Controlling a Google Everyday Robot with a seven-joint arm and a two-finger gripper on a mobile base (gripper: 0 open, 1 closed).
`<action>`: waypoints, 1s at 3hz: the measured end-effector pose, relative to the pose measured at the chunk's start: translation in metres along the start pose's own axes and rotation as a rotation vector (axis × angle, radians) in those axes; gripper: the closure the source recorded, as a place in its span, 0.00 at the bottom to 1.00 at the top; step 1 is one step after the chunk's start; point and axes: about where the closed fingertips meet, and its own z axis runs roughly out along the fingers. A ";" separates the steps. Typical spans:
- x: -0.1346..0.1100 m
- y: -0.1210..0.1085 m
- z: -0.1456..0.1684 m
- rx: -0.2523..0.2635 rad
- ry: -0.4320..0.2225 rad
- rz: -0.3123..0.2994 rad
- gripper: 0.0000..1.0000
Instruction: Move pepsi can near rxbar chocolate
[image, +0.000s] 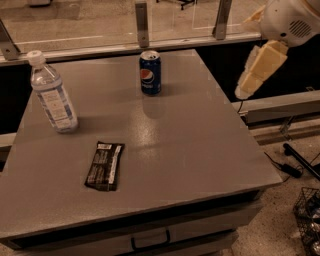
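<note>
Pepsi can (150, 73) upright at far centre of the desk (200, 145), well apart from everything. Rxbar chocolate (105, 165) lies flat near-left, long side running near-to-far. Water bottle (52, 95) stands at far left, off the line between can and bar. Gripper (248, 84) hangs in the air beyond the desk's right edge, level with the can but well apart from it; the jaws are wide apart. Step in hand, as I read it: the reach to the can, just begun. To do it well, come in from the right, above the desk surface. Have the jaws parted wide before arrival, close around mid-body below the silver rim, and centre them so the can is not nudged over. Lift only slightly for the carry. Then travel near-left and set down just beside the bar, not on the wrapper.
</note>
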 end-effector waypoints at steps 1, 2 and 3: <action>-0.044 -0.007 0.040 -0.050 -0.156 -0.077 0.00; -0.081 -0.018 0.076 -0.053 -0.258 -0.114 0.00; -0.081 -0.018 0.076 -0.053 -0.258 -0.114 0.00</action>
